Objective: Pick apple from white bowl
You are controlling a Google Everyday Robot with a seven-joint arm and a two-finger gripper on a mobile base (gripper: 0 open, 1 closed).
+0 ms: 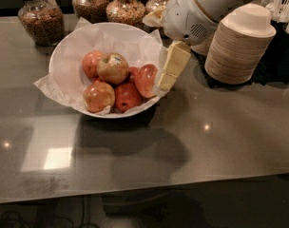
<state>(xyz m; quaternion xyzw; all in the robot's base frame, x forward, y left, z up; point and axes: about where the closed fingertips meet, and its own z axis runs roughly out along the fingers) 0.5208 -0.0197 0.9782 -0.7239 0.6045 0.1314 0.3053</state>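
Note:
The white bowl (63, 56), lined with crinkled white paper, stands on the grey counter left of centre. It holds several apples. The palest apple (112, 68), yellow-green with a red blush and a small white sticker, lies on top of the redder ones. My gripper (169, 71) hangs from the white arm at the upper right. Its cream finger (172, 64) hangs in front of the bowl's right rim, close to a red apple (145, 80). It holds nothing that shows.
Glass jars of grains or nuts (40, 18) stand along the counter's back edge. A stack of tan paper bowls (237, 44) stands upright at the right on a dark mat. The counter's front edge runs along the bottom.

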